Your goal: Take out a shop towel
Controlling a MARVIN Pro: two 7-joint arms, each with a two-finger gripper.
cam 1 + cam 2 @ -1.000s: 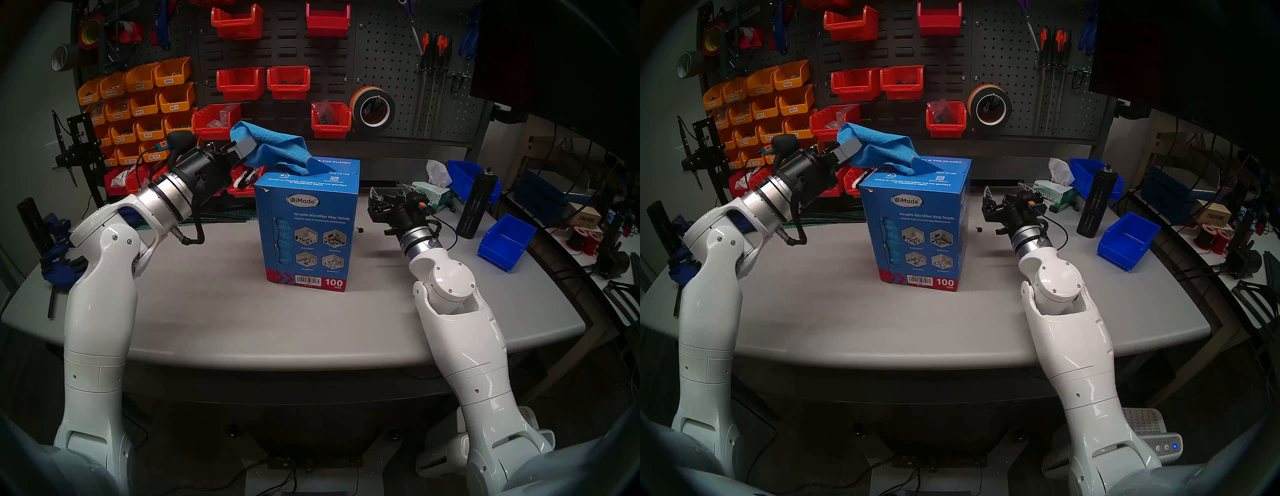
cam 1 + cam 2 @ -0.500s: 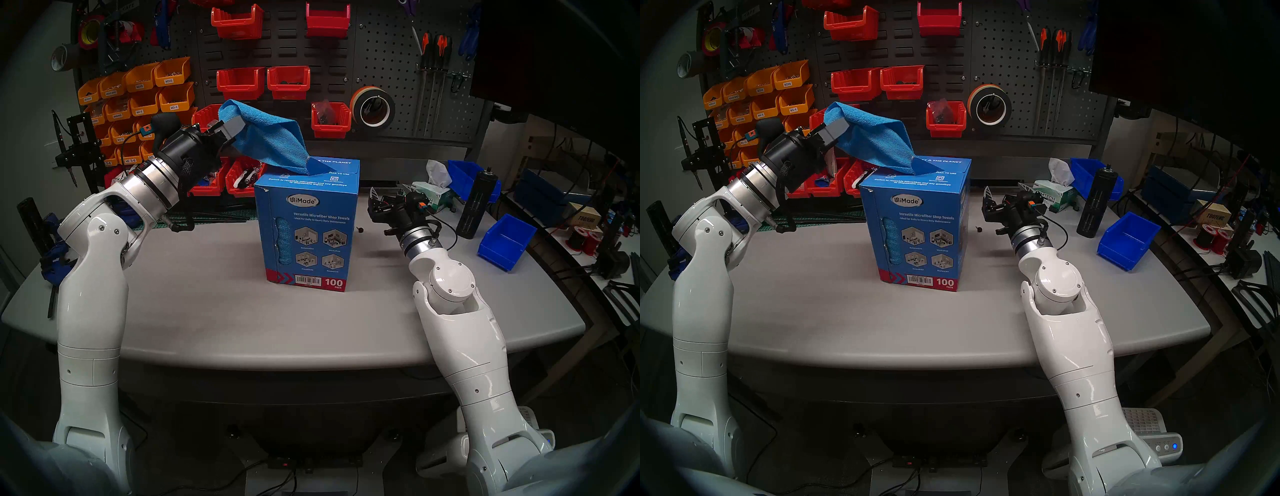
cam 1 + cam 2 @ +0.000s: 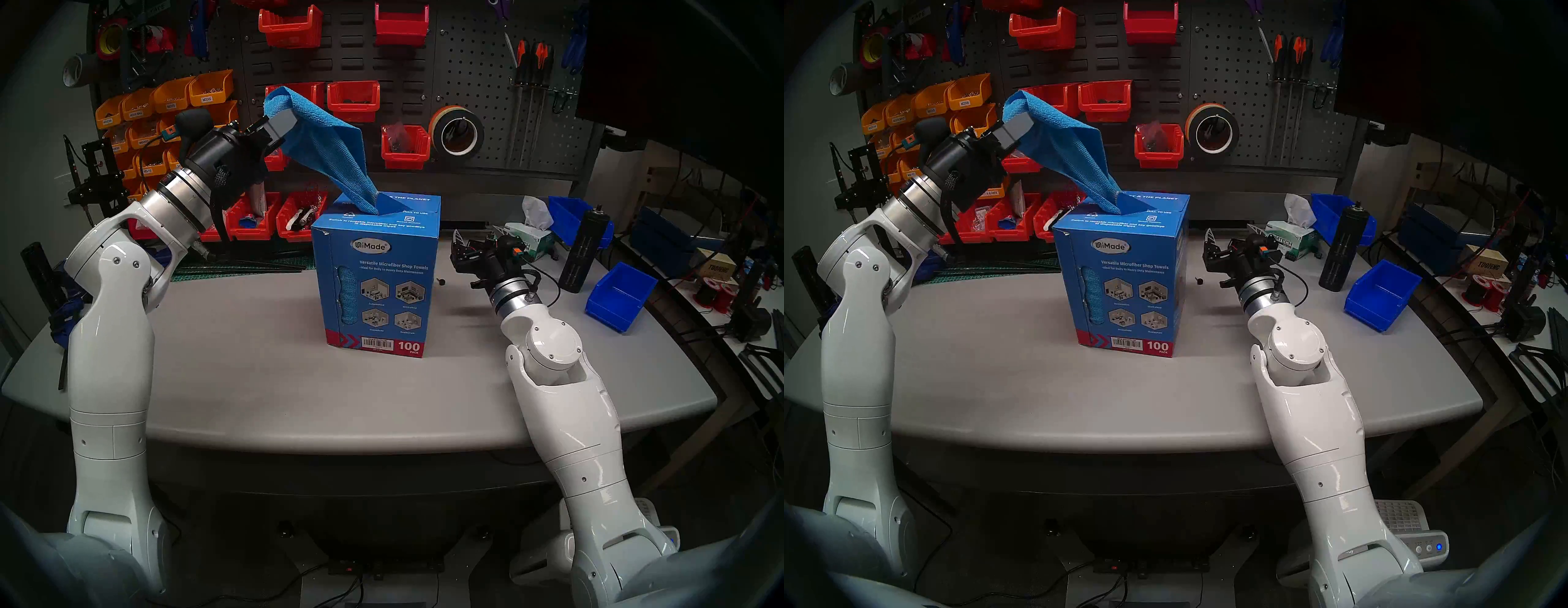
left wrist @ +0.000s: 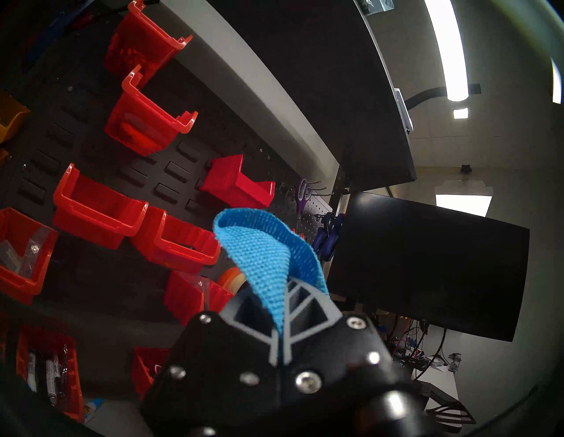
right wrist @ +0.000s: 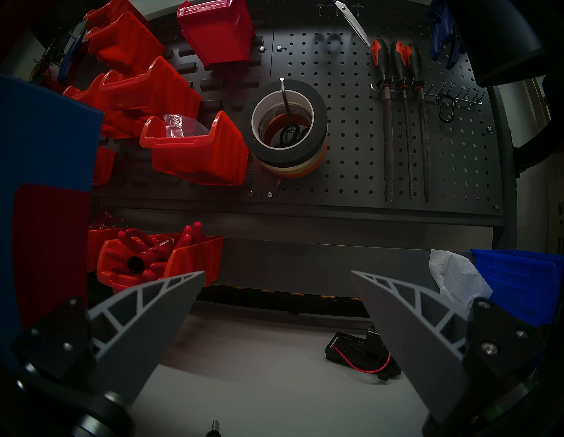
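Above the tall blue printed cardboard box [image 3: 375, 276] on the grey counter [image 3: 254, 361], left claw [image 3: 283, 124] pinches bright blue microfiber shop towel [image 3: 335, 157]; cloth runs taut down-right into box's top slot, tail w/in. Right claw [image 3: 460, 250] spread, idle, beside box.

left gripper [image 3: 283, 123]: clamped on the towel, now higher than a second ago.
shop towel [image 3: 335, 157]: drawn further out of the box [image 3: 377, 280], stretched steeper and tauter.
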